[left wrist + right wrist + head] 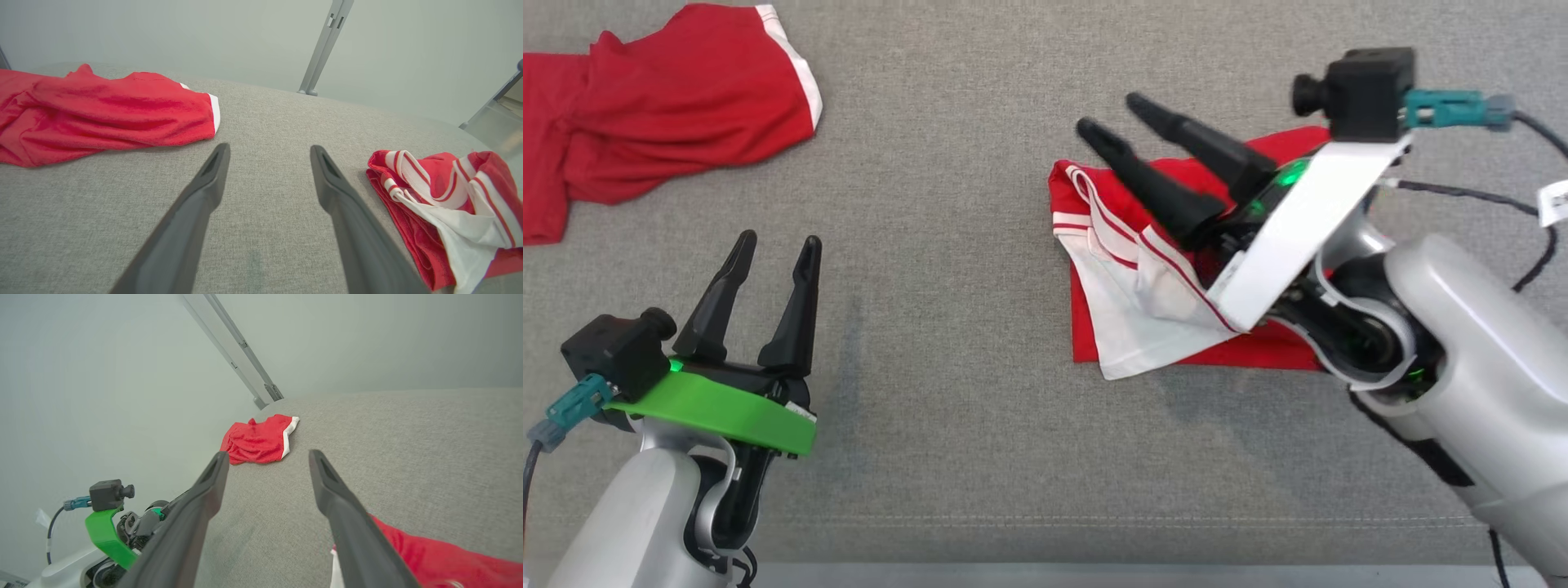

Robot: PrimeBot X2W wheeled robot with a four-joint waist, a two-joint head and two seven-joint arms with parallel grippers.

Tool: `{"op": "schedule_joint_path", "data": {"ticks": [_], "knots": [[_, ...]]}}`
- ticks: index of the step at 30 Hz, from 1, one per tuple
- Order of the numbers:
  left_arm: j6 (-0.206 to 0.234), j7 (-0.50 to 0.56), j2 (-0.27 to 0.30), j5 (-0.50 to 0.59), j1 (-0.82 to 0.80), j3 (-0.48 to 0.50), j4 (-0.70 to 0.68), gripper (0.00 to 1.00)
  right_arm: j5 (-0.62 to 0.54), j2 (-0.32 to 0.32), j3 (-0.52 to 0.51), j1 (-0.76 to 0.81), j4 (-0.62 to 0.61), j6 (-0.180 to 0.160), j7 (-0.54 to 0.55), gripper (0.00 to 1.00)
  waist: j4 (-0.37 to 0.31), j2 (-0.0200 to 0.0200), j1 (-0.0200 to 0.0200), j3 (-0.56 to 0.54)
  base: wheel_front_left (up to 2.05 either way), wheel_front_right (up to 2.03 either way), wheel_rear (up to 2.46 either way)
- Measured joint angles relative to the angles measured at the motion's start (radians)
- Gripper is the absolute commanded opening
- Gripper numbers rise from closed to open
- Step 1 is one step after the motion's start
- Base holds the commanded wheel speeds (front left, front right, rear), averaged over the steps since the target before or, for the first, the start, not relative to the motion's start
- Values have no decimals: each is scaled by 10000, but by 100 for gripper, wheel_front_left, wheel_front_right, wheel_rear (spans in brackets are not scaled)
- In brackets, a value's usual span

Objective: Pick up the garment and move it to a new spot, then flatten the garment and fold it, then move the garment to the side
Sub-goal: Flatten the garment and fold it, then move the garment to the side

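The left gripper (777, 242) sits at the lower left of the head view. Its two dark fingers (796, 310) point up the picture, spread with a clear gap between the tips. A green bracket (719, 412) carries them, with the left wrist camera (617, 347) at its side, and the pale left forearm (629, 523) rises from the bottom edge.

The right arm (1478, 367) lies across the lower right, bent at the wrist (1356, 335) so that the right gripper (1111, 114) slants up and leftward, its fingers likewise parted. A white bracket (1307, 220) bears the right wrist camera (1364, 90). This gripper seems raised rather than pressed down, though that is hard to judge.
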Motion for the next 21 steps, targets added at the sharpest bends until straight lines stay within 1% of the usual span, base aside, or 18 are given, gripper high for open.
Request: {"op": "schedule_joint_path", "data": {"ticks": [1,3,7,10,13,16,19,21], "knots": [[0,2,0,19,19,19,2,100,-12,-176,-196,22,6,-12,-96,100,-49,0,0,-49,0,0,0],[0,2,2,19,66,36,-2,100,-127,-589,-539,107,96,-171,-240,100,-152,0,0,-146,0,0,0],[-2,0,4,111,158,-94,-23,100,-205,-1553,-1118,662,617,-314,-316,100,-348,0,0,-330,0,0,0],[-21,0,-6,123,180,-174,-105,100,-140,-2075,-1494,1216,1126,-337,-305,100,-476,0,0,-390,0,0,0],[-36,0,-38,123,222,-249,-174,100,242,-2522,-1941,1753,1676,-355,-303,100,-529,0,0,-380,0,0,0],[-77,2,-144,123,246,-376,-203,100,713,-2775,-2261,2101,2215,-357,-301,100,-511,0,0,-287,0,0,0],[-117,0,-228,123,246,-456,-217,100,1091,-2780,-2370,2330,2573,-349,-265,100,-447,0,0,-204,0,0,0],[-159,0,-245,127,244,-476,-215,100,1327,-2748,-2357,2373,2729,-226,-161,100,-380,0,0,-155,0,0,0]]}}
